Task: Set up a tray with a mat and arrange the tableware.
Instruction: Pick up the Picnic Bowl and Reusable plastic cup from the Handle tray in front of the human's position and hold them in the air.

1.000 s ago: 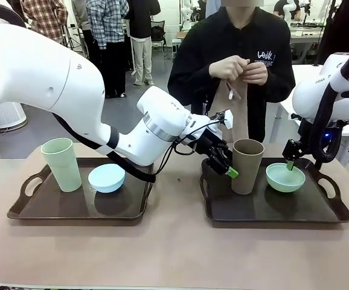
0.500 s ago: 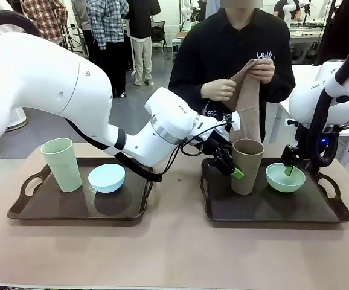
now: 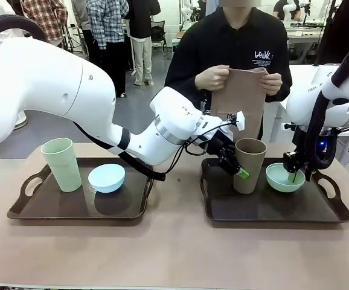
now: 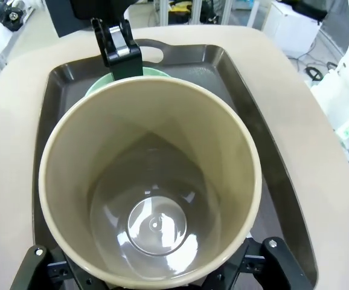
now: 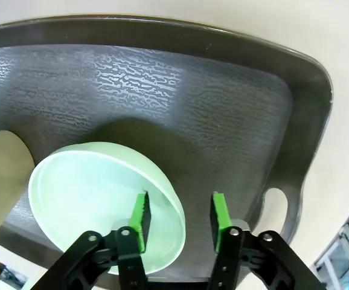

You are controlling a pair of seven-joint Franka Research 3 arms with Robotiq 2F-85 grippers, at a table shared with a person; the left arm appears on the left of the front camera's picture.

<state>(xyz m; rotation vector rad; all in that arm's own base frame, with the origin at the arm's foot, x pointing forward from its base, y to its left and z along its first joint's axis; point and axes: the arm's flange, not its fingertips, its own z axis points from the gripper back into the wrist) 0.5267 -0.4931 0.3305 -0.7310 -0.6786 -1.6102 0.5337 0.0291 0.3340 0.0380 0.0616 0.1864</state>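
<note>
Tray: left end effector, unclear, flanks cup; right end effector, apart, straddles bowl

Bright, even overhead light, soft shadows, glossy sheen inside the taupe cup, wrist views bowed at edges
</note>
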